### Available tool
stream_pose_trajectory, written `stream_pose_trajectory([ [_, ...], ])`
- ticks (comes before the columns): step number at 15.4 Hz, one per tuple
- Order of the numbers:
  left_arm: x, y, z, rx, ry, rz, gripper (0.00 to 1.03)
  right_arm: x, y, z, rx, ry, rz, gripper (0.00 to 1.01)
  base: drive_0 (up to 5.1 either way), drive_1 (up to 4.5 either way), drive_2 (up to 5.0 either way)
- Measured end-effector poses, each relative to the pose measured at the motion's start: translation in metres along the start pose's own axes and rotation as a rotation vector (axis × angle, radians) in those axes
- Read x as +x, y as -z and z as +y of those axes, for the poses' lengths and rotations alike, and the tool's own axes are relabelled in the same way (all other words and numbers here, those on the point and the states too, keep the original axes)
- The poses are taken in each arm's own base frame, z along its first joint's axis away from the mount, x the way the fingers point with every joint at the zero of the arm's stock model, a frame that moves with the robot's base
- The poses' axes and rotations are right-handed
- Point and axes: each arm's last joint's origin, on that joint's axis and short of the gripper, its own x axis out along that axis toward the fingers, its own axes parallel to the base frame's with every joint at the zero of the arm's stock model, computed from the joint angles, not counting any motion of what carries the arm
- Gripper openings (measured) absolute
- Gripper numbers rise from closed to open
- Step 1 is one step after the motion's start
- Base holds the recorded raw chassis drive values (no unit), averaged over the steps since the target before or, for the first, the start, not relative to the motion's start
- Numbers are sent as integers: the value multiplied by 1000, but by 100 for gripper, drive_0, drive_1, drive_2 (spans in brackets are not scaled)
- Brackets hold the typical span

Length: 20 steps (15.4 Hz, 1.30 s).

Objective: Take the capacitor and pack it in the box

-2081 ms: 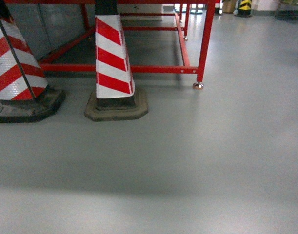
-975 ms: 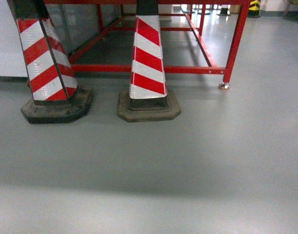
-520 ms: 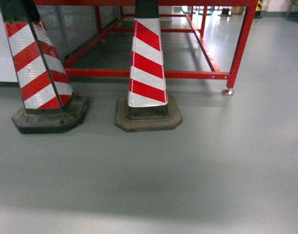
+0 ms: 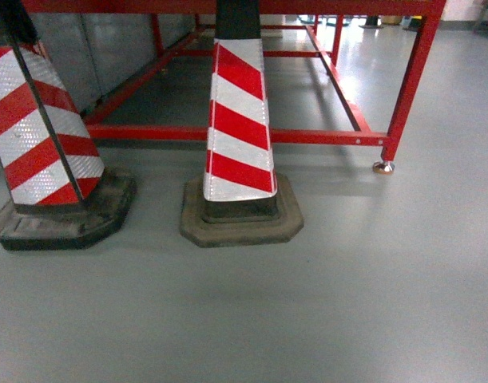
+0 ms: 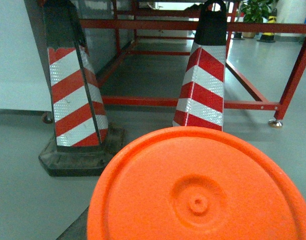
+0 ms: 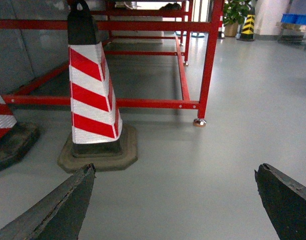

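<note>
A round orange object, which I take to be the capacitor (image 5: 200,192), fills the lower half of the left wrist view, flat end toward the camera with a small dimple in the middle. It hangs above the floor right in front of my left gripper and hides the jaws; only a dark sliver of a finger (image 5: 73,227) shows at its lower left edge. In the right wrist view my right gripper (image 6: 175,172) stands wide open over bare grey floor, with nothing between its fingers. The box is out of view. Neither gripper shows in the head view.
Two red-and-white striped cones on dark bases stand close ahead, one in the middle (image 4: 237,120) and one at the left (image 4: 36,136). Behind them runs a red steel frame (image 4: 403,88) on small feet. Grey floor stretches to the right.
The head view has swung and rolled nearer to the cones: they shifted right, then grew larger and slid lower in the frame. The red frame's leg moved right.
</note>
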Motion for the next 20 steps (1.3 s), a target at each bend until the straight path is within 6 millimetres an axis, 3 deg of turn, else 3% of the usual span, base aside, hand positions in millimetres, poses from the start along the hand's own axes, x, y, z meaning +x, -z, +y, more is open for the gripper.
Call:
stream_pose_trajectory([
  [11, 0, 0, 0, 0, 0, 1, 43, 0, 0, 0, 0, 0, -3, 98, -4, 405, -412],
  [20, 0, 0, 0, 0, 0, 1, 43, 0, 0, 0, 0, 0, -1, 98, 0, 0, 0],
])
